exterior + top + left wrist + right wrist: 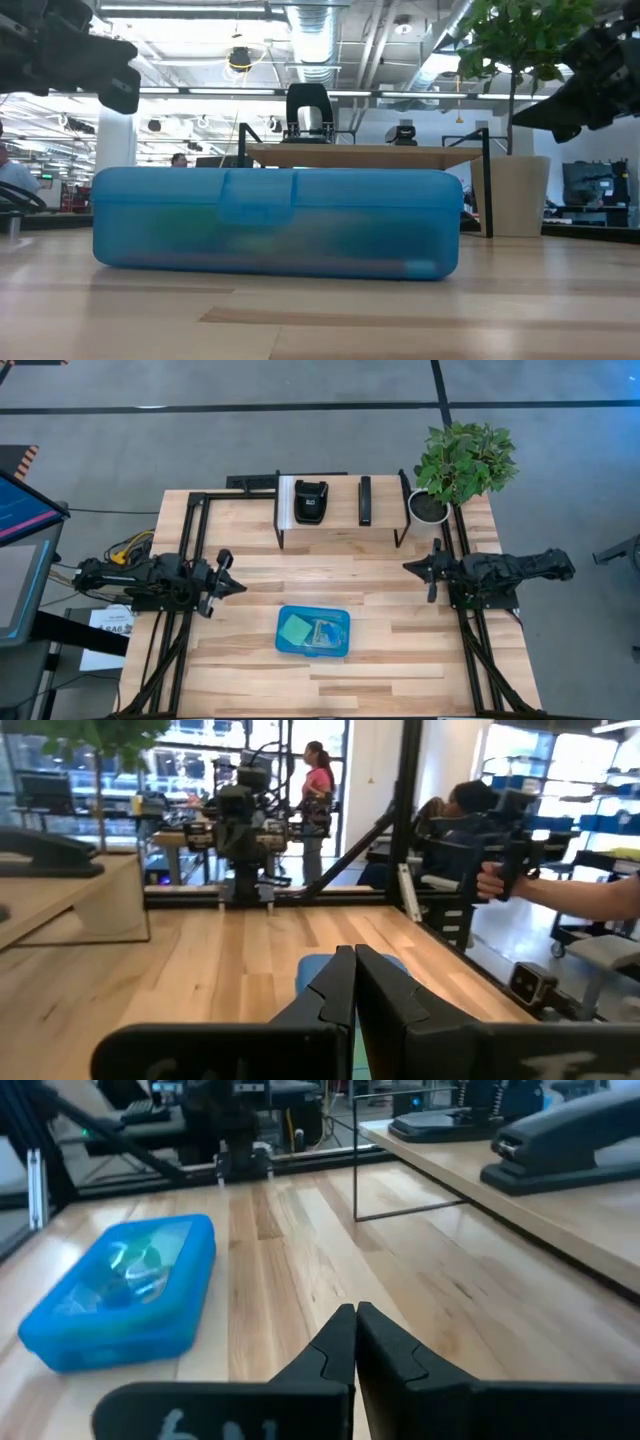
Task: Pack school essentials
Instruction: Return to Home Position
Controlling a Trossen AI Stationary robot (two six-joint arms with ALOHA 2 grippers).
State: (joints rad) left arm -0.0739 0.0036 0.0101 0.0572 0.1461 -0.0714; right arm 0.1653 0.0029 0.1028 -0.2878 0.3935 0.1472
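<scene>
The blue plastic box [313,631] looks glossy and smooth on the matt, grained wooden tabletop [400,660].

overhead light bright and even. table [400,590] lit flat from above, with only faint, short shadows beside the arms. low view: ceiling strips [180,9] and the room behind burn out white, so the box [270,222] sits backlit with its near wall dim, and a soft sheen lies on the wood in front. left wrist view: windows [520,755] glare hard. right wrist view: pale reflections on the shelf [500,1195], and the box lid glints.
</scene>
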